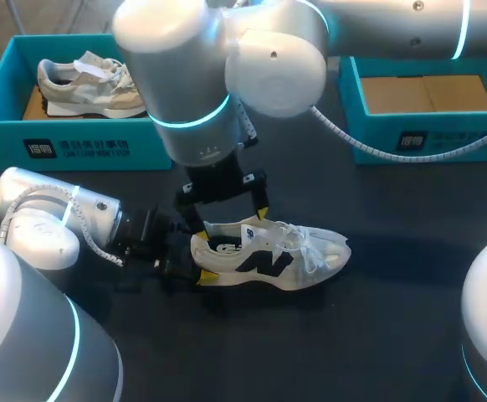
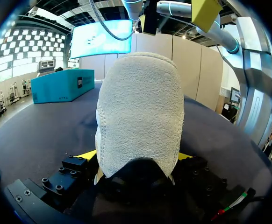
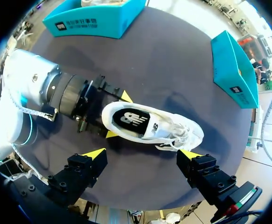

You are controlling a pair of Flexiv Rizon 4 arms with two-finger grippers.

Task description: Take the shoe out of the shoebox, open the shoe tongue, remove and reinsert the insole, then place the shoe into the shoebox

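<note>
Our left gripper [image 3: 117,115] clamps the heel of the shoe [image 1: 269,255], which lies mid-table, well apart from the empty shoebox [image 1: 428,142] at far right. Our right gripper [image 3: 141,154] hangs wide open above it, holding nothing. A clumsy reach for the insole [image 3: 129,119] could twist the shoe loose. How far the tongue [image 3: 157,127] is opened, we cannot tell.

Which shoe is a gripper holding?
The white shoe on the table, heel clamped by the left gripper; the grey shoe lies in a shoebox, ungripped.
</note>
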